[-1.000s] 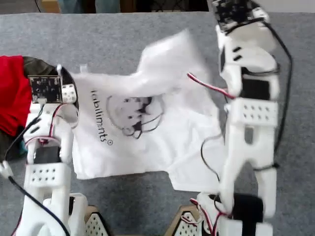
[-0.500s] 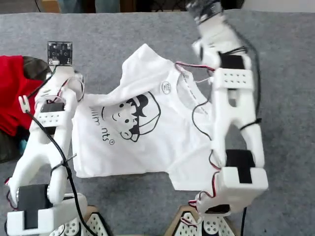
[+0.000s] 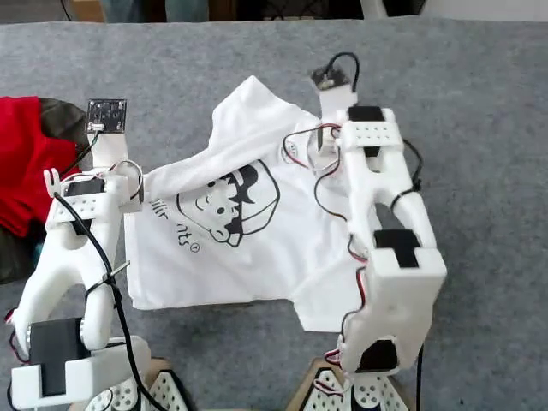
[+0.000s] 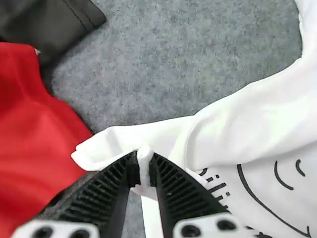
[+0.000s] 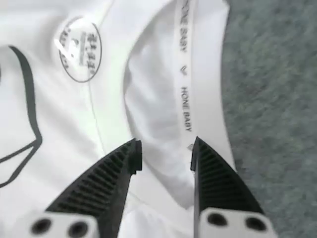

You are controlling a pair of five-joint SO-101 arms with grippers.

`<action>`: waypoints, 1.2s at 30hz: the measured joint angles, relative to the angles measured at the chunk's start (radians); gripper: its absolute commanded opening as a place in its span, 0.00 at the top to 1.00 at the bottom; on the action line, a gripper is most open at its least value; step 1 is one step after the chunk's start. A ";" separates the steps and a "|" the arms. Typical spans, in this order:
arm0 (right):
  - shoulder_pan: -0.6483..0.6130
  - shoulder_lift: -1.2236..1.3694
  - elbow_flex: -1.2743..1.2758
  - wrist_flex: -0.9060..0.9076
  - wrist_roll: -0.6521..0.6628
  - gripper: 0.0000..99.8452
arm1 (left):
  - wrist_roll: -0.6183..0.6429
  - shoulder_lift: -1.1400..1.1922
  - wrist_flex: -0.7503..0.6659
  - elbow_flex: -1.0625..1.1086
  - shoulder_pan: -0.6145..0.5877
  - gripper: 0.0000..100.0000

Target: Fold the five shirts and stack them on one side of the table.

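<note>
**White shirt (image 3: 248, 248) pinched at its left edge**

It lies spread on the table (image 3: 479, 128), with bare grey surface far and right of it. Your left gripper (image 4: 142, 168) is clenched on its bottom hem, just beside the red shirt (image 3: 21, 163). Your right gripper (image 5: 163, 153) hangs agape over the collar (image 5: 185, 99).

Grey table (image 3: 479, 128) bears white shirt (image 3: 240, 248), red shirt (image 3: 21, 163).

Noted grey, carpet-like tabletop (image 3: 479, 103), evenly lit; beyond far edge, recorded dark strip with tan wooden piece (image 3: 86, 8).
</note>
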 measured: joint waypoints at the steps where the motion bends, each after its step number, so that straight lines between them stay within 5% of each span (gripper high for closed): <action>1: -0.008 0.026 0.000 0.017 0.000 0.86 | 0.000 0.000 0.002 0.014 0.000 0.97; 4: -0.020 0.075 -0.038 0.052 0.000 0.99 | 0.000 0.000 0.003 0.060 0.000 0.97; 13: 0.008 0.121 -0.074 0.232 0.087 0.99 | -0.002 -0.002 0.044 0.135 0.000 0.97; 20: 0.164 0.140 -0.054 0.439 0.196 0.99 | -0.017 -0.002 0.324 0.018 0.000 0.97; 25: 0.336 0.141 -0.054 0.555 0.311 0.99 | -0.153 -0.002 0.545 -0.086 0.000 0.97; 30: 0.482 0.130 0.020 0.577 0.446 0.99 | -0.278 -0.002 0.717 -0.147 0.000 0.97; 36: 0.516 -0.078 0.272 0.577 0.638 0.99 | -0.379 -0.002 0.852 -0.164 0.000 0.97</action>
